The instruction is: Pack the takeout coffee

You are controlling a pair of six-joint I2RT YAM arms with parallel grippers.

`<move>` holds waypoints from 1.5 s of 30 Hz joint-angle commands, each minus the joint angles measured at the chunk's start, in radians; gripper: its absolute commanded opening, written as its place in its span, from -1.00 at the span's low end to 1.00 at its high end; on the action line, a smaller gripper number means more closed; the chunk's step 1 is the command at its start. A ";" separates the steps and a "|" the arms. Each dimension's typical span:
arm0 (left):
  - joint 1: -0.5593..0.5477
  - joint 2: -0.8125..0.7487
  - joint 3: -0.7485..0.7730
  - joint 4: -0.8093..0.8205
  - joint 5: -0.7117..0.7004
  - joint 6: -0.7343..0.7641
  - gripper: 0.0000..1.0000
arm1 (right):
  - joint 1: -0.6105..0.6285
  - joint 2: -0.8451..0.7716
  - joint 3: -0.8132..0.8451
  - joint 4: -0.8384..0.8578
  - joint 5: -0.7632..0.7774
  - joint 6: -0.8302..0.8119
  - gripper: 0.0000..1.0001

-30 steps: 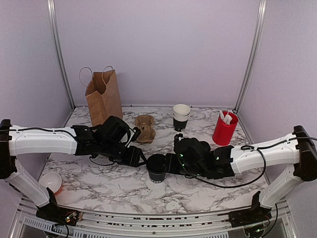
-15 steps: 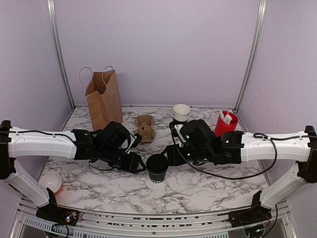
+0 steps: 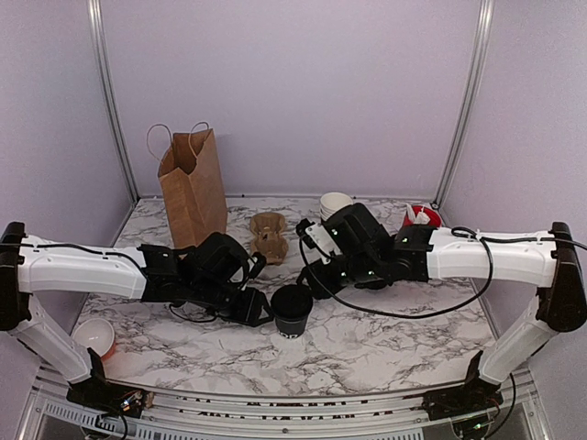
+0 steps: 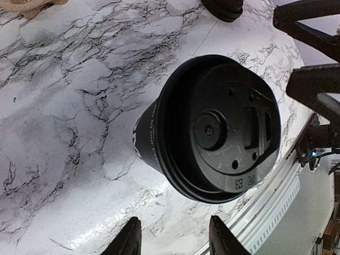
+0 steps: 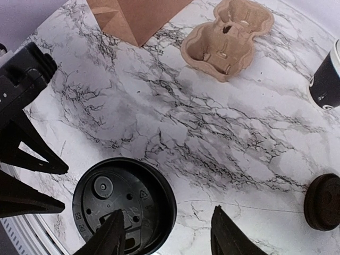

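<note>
The takeout coffee (image 3: 292, 310) stands upright, lid (image 4: 218, 133) on so nothing spills. Left gripper (image 4: 174, 219) and right gripper (image 5: 167, 210) flank it, jaws apart, empty.

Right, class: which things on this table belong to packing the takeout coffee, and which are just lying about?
Part of the job:
lidded black cup
brown paper bag
pulp cup carrier, probably

Just lying about:
stack of lidless cups
loose black lid
red cup
small bowl
</note>
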 commanded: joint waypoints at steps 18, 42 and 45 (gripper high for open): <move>0.085 0.107 0.087 0.031 -0.003 0.066 -0.14 | 0.053 0.006 -0.013 -0.068 0.008 0.145 -0.36; 0.126 0.006 0.068 0.001 0.002 0.089 -0.44 | 0.034 0.062 0.026 -0.095 0.095 0.212 -0.23; 0.107 -0.014 0.068 -0.009 0.010 0.080 -0.66 | 0.034 0.064 0.010 -0.087 0.089 0.218 -0.23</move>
